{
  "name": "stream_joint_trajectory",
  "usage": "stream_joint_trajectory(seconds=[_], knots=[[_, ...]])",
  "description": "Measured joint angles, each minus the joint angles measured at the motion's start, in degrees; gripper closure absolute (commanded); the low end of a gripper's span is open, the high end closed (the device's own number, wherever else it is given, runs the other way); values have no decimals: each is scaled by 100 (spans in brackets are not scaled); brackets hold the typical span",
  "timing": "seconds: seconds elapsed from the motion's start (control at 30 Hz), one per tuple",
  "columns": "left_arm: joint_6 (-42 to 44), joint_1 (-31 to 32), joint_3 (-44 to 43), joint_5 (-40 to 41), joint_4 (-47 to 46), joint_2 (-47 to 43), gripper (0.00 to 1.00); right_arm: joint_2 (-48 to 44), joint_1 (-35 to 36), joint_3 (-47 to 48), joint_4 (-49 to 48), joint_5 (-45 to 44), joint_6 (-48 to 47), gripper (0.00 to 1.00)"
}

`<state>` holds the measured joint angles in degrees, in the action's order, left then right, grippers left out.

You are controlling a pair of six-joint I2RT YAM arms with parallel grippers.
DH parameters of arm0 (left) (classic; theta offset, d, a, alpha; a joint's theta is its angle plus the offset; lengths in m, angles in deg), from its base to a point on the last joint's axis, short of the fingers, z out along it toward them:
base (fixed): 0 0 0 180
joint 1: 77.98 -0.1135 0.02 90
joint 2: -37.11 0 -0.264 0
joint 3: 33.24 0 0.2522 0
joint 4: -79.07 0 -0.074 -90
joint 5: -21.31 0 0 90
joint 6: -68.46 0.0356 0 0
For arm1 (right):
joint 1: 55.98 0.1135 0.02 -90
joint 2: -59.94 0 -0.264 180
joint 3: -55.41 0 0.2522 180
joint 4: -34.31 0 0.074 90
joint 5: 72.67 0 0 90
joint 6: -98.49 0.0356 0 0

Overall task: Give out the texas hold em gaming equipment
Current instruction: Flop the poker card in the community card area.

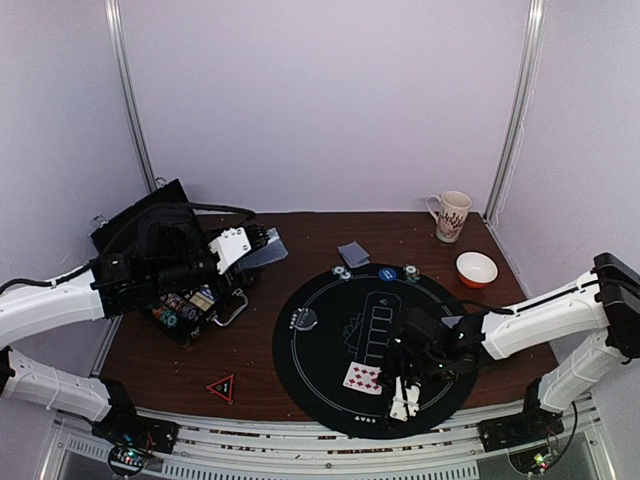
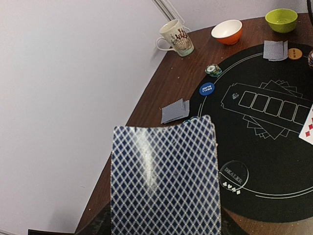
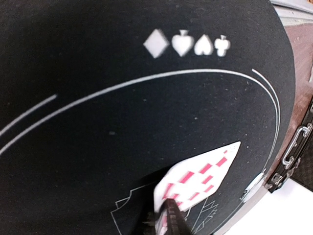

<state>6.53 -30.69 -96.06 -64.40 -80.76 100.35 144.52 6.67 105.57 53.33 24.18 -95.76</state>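
"Cards (image 2: 164, 181), where are they?"
"My left gripper (image 1: 258, 243) clamps the blue-backed ones aloft as supply. Right gripper (image 1: 404, 405), closed, rests at the face-up diamond card (image 1: 362, 377) on the mat (image 1: 320, 375)."

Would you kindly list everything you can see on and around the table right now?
mat: one, black, round, table centre
held card: one, blue-patterned back, in left hand
face-down cards: two small piles, blue-backed, one beyond the mat, one on it
face-up card: one, red diamonds, mat's near side
chips: at least two stacks, green-white, mat's far edge
buttons: blue, orange, clear, one each, on the mat
mug: one, cream patterned, far right
bowls: one orange, one green, right side
case: one, black, open, chips inside, left
triangle: one, red, near left
left hand: gripping the held card
right hand: closed, at the face-up card
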Motion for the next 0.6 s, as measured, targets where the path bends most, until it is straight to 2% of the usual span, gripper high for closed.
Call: stream_joint_trajectory(seconds=[0.07, 0.17, 0.3, 0.43, 0.5, 0.6], knots=[[15, 0, 7, 7, -11, -2, 45, -13, 0, -55, -28, -42, -76, 74], [35, 0, 22, 26, -28, -9, 45, -177, 0, -162, -63, -107, -168, 61], [37, 0, 44, 63, -31, -39, 45, -490, 0, -286, 140, -280, -223, 53], [35, 0, 52, 83, -33, -74, 45, -855, 0, -321, 501, -387, -44, 51], [35, 0, 52, 85, -33, -74, 45, -1045, 0, -221, 555, -315, 400, 51], [33, 0, 52, 85, -33, -79, 45, -1209, -2, 223, 363, 81, 1910, 50]])
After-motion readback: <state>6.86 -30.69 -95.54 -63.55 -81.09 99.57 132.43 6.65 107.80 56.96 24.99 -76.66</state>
